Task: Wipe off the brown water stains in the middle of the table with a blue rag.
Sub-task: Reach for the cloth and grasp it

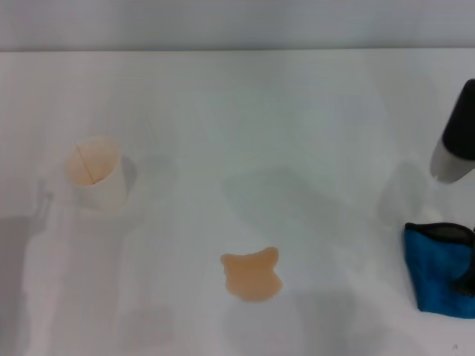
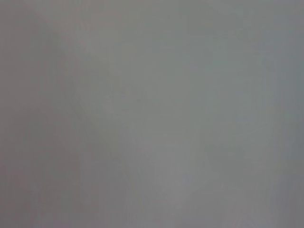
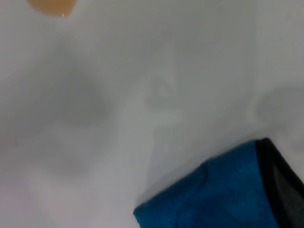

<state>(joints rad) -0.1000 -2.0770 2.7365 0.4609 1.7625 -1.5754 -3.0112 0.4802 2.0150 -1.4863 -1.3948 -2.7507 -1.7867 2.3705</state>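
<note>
The brown water stains point(image 1: 252, 274) form a small orange-brown puddle on the white table point(image 1: 245, 119), near the front middle. The blue rag point(image 1: 439, 271) lies folded at the right edge, its dark border toward the back. My right arm point(image 1: 455, 141) hangs over the table just behind the rag, and a dark part of it overlaps the rag at the frame's edge. In the right wrist view the blue rag point(image 3: 223, 190) is close by and the brown water stains point(image 3: 51, 5) are farther off. The left gripper is out of view; its wrist view shows only a blank grey surface.
A white paper cup point(image 1: 95, 174) with a tan inside stands at the left of the table. The table's far edge point(image 1: 237, 50) runs across the top of the head view.
</note>
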